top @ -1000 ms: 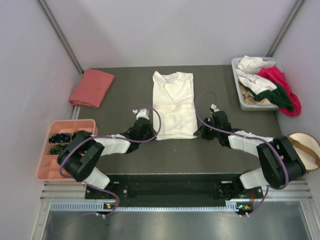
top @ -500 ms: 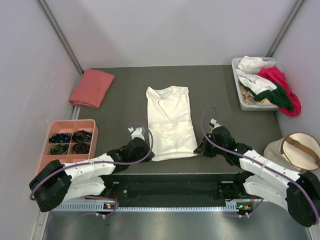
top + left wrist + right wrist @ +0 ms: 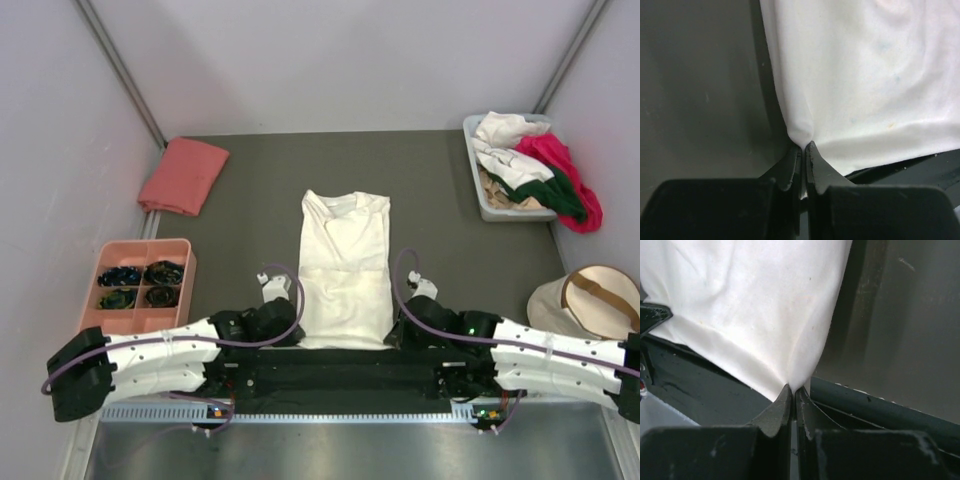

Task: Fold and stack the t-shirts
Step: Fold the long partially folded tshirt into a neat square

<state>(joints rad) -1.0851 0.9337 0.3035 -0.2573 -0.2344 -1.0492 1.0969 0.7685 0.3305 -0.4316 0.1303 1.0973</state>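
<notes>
Left tool (image 3: 803, 150): jaws pressed together on the near-left corner of the cream-white t-shirt (image 3: 345, 265). A small pucker of cloth stands up right at the tips.

Right tool (image 3: 793, 390): jaws likewise closed, pinching the near-right corner of the same shirt. The fabric fans out from the pinch point.

The cream-white t-shirt lies flat on the dark table (image 3: 250, 180) as a long narrow rectangle. It stretches straight away from both tools, with its collar at the far end. Its near hem runs between the two tools, at the near edge of the table. Both arms lie low, reaching inward along that edge.

Salmon-pink t-shirt (image 3: 183, 175): folded, well beyond the left tool and off to its left, at the far-left corner of the table.

Heap of shirts (image 3: 530, 165): white, magenta and dark green, unfolded, in a grey bin (image 3: 478, 195) far beyond the right tool and to its right. The magenta and green ones spill over the rim.

Pink tray (image 3: 90, 330): to the left of the left tool, beside the table, with small dark items in some compartments.

Beige pouch (image 3: 590, 300): round, tan strap across it, out to the right of the right tool.
</notes>
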